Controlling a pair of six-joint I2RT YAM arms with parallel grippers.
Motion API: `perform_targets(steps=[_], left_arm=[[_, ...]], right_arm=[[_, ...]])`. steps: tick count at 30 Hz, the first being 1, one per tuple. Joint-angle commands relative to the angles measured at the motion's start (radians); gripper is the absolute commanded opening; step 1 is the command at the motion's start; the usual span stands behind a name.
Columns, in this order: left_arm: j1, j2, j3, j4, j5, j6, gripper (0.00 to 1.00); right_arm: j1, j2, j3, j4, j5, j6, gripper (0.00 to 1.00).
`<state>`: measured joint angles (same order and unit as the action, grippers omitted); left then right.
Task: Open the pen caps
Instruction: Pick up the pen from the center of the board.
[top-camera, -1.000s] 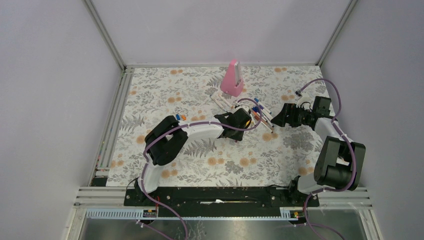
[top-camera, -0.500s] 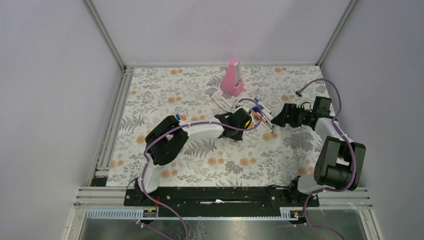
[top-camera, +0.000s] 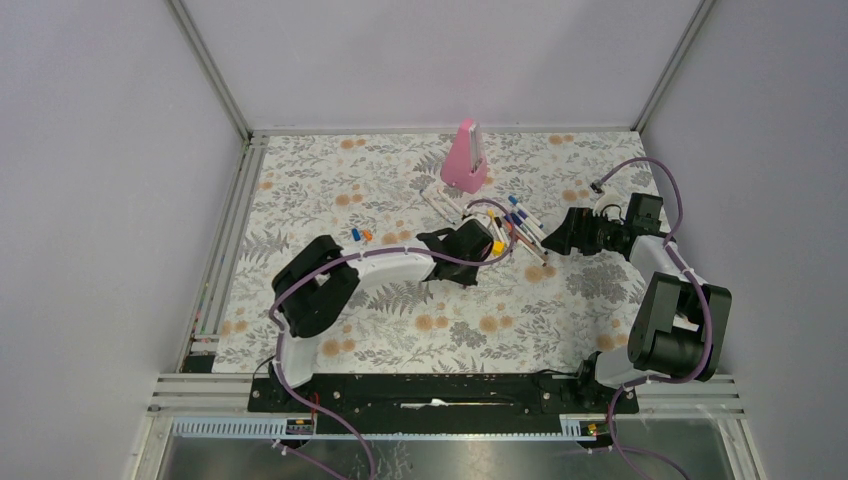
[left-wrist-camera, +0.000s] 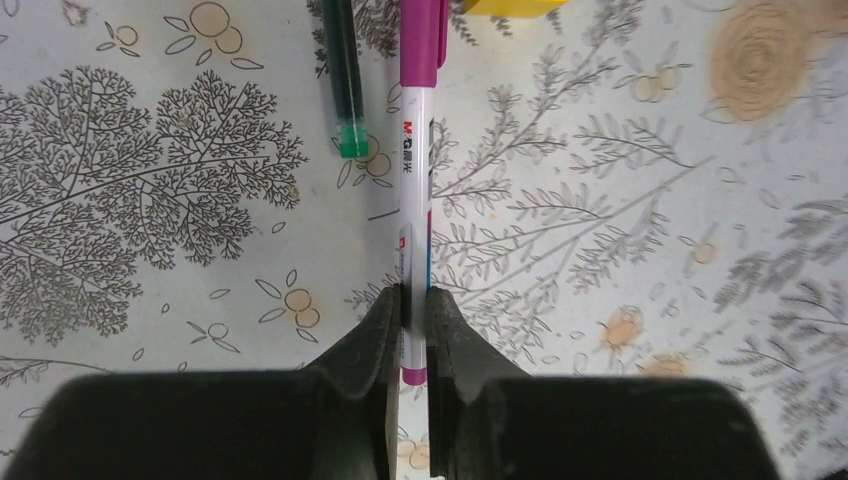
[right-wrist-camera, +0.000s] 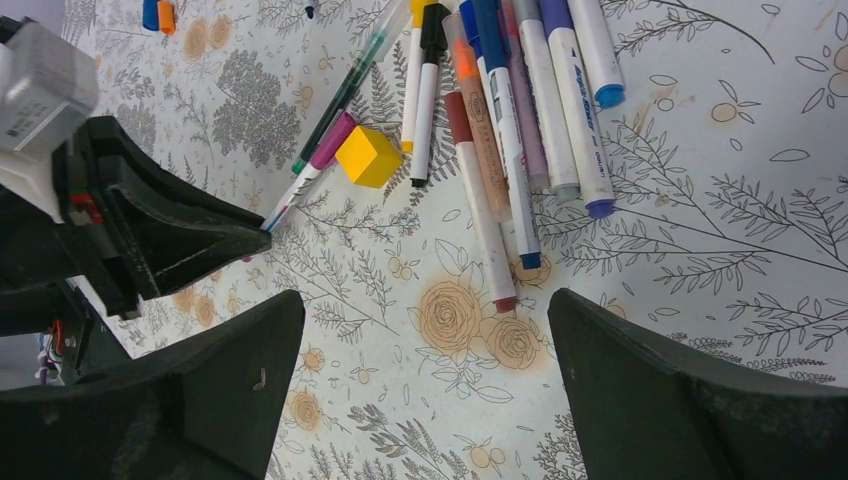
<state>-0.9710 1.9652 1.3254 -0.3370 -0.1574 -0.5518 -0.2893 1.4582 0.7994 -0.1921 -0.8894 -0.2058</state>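
Note:
My left gripper (left-wrist-camera: 412, 310) is shut on the tail of a white pen (left-wrist-camera: 414, 200) whose magenta cap (left-wrist-camera: 423, 35) points away from the fingers. In the top view this gripper (top-camera: 487, 247) sits at the left edge of the pen pile (top-camera: 517, 226). My right gripper (right-wrist-camera: 425, 310) hovers open over bare cloth just short of the capped pens (right-wrist-camera: 510, 120), with nothing between its fingers. In the right wrist view the held pen's magenta cap (right-wrist-camera: 332, 140) lies beside a yellow cube (right-wrist-camera: 368, 156). A loose blue and an orange cap (top-camera: 361, 235) lie to the left.
A tall pink wedge (top-camera: 465, 157) stands behind the pile. A thin green pen (left-wrist-camera: 343, 80) lies just left of the held pen. The floral cloth (top-camera: 330, 190) covers the table, with metal rails on its left and near sides.

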Motion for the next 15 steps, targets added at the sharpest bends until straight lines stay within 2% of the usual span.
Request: perform_targets(steps=[1, 6, 10, 13, 15], left_arm=[[-0.005, -0.135, -0.046, 0.112, 0.040, -0.018, 0.00], [-0.005, -0.229, -0.149, 0.224, 0.077, -0.032, 0.00], [-0.005, -0.308, -0.242, 0.376, 0.119, -0.048, 0.00], [-0.005, -0.366, -0.320, 0.517, 0.152, -0.073, 0.00], [-0.005, -0.393, -0.369, 0.618, 0.182, -0.107, 0.00]], right_arm=[[-0.004, -0.027, 0.019, -0.006, -0.086, -0.039, 0.99], [-0.004, -0.040, 0.012, -0.028, -0.167, -0.059, 0.99], [-0.004, -0.070, 0.007, -0.012, -0.237, -0.015, 0.99], [-0.004, -0.114, -0.046, 0.111, -0.319, 0.118, 0.99], [-0.004, -0.158, -0.109, 0.294, -0.374, 0.285, 0.99]])
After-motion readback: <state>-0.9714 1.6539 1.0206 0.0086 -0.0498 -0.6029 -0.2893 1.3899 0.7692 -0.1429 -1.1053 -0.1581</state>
